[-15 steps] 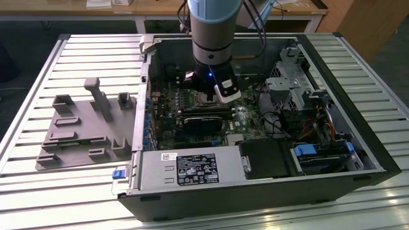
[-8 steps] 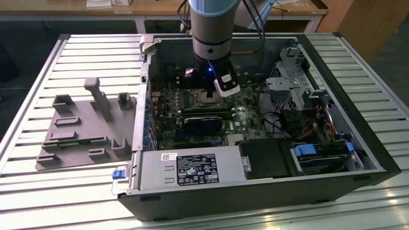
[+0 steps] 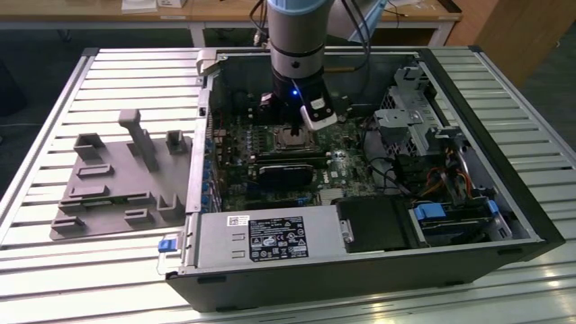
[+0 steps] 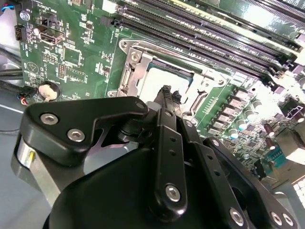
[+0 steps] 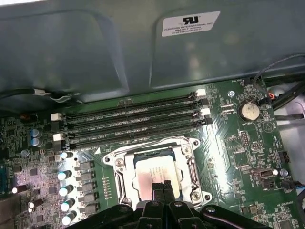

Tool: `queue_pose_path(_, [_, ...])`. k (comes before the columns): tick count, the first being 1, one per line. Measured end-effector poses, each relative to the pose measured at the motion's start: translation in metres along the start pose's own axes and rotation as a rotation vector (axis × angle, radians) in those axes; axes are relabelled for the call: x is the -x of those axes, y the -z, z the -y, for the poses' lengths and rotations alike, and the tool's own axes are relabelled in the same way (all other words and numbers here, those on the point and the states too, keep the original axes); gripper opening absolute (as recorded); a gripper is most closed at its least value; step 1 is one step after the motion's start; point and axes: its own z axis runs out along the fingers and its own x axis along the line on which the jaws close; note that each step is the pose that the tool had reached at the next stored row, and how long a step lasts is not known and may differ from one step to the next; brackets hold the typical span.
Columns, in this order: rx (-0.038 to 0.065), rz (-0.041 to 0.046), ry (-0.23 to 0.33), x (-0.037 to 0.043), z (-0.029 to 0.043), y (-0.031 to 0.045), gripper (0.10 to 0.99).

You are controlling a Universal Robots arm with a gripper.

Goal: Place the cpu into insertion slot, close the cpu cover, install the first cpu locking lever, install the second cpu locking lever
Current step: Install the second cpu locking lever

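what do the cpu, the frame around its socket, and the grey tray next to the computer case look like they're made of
The cpu: dull silver-grey metal top, judging by its soft glare.
The cpu cover: bright stamped metal, probably steel, with shiny highlights and screw heads.
The grey tray: matte, uniformly grey moulded or printed plastic, no shine; the exact material is unclear.

A slatted metal table [image 3: 108, 74] of pale grey ribs carries everything. An open computer case [image 3: 360, 270] lies on its side across the middle and towards the exterior view's right — its dark side wall faces the camera, the interior turned upward. To the exterior view's left, just beside the case, a flat grey fixture plate [image 3: 117, 182] rests on the slats — several raised blocks and one taller post stand up from it.
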Motion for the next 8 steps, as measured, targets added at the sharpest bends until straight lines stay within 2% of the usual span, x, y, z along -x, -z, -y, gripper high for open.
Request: queue_pose_path(8, [-0.023, 0.0047, 0.002, 0.0, -0.0072, -0.0014, 0.102])
